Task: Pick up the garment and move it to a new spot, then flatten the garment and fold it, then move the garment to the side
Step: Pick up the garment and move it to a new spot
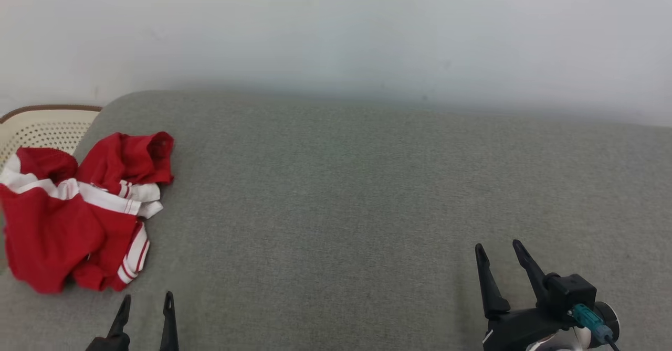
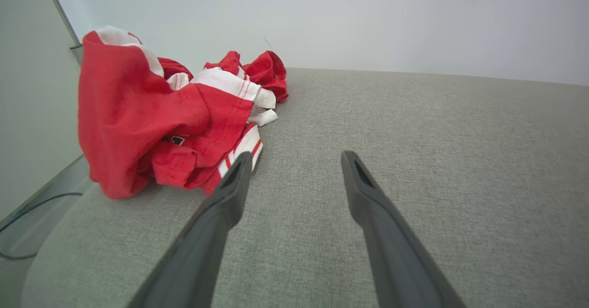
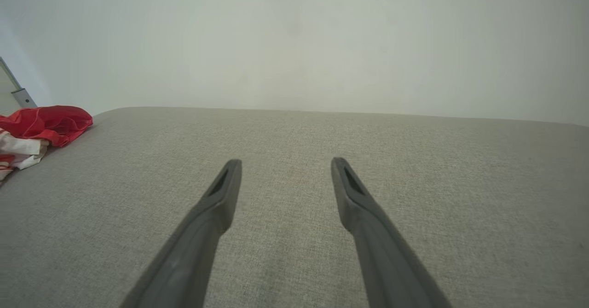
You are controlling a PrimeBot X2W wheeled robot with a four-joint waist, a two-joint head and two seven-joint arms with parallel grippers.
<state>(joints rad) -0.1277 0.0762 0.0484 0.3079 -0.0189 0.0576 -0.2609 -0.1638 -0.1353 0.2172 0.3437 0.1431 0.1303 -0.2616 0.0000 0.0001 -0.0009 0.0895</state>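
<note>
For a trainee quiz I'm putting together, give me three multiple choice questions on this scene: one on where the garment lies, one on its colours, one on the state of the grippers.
1. Where on the grey cushion does the garment lie?
A. At its left end
B. In the middle
C. At its right end

2. Which colours does the garment show?
A. Blue and white
B. Red and white
C. All black

3. How do the left gripper and right gripper stand?
A. Both open, holding nothing
B. Both shut on the garment
C. Left shut, right open

Answers:
1. A: it sits crumpled by the left edge, beside the basket.
2. B: it is red cloth with white bands.
3. A: each wrist view shows the fingers spread over bare cushion.
</note>
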